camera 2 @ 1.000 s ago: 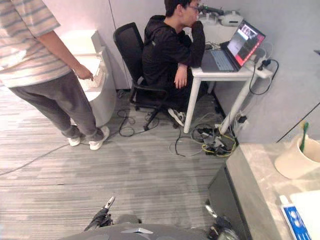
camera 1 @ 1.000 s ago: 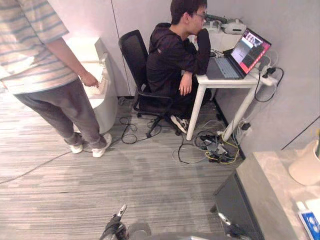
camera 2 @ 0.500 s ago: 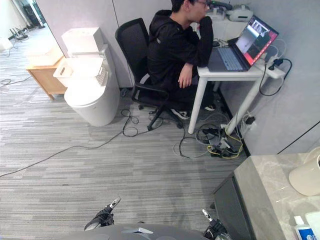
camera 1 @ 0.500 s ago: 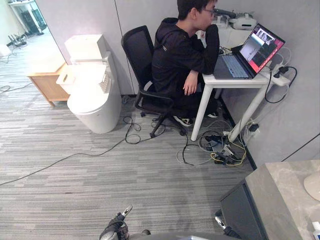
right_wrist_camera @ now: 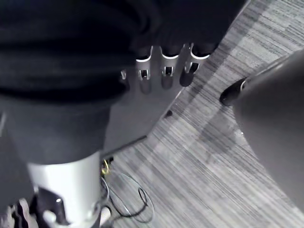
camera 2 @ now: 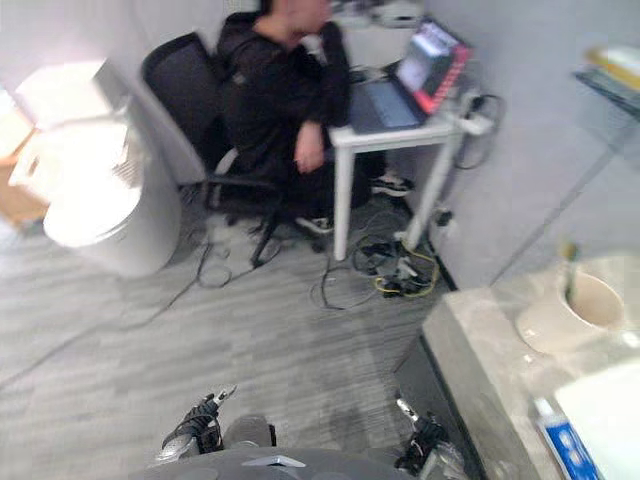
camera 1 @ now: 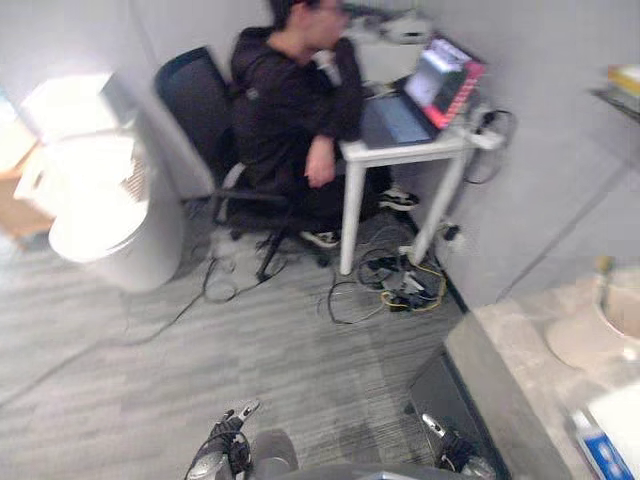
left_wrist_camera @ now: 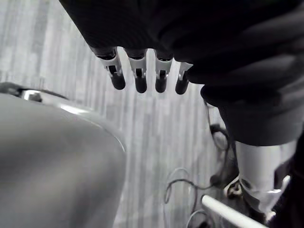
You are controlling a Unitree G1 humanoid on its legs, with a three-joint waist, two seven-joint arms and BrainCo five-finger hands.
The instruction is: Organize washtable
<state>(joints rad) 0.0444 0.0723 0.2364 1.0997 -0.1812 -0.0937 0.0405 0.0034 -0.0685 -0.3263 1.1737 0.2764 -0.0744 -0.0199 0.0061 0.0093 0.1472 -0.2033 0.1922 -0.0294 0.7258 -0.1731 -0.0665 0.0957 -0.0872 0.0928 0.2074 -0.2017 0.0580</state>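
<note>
The tabletop [camera 1: 505, 345] of the washstand lies beyond and to the right of the right robot hand [camera 1: 447, 447], which hangs low by the dark cabinet front. The left robot hand [camera 1: 225, 447] hangs over the floor, well apart from the stand. A beige cup [camera 1: 590, 335] and a blue tube [camera 1: 603, 452] are on the tabletop.

In the right eye view, the visible front edge runs slantwise from just beside the right robot hand away toward the wall. The long axis probably follows that line, though the far part is cut off. A toothbrush [camera 2: 568, 272] stands upright in the cup. The tube lies flat, roughly along the edge, with its white cap end pointing toward the cup.

In the left wrist view, the fingers [left_wrist_camera: 140, 78] are straight and hold nothing.

In the right wrist view, the fingers [right_wrist_camera: 165, 72] are likewise straight and empty.

This looks like the approach step, with nothing picked up yet. The next move calls for facing the tabletop squarely and raising a hand to it.
</note>
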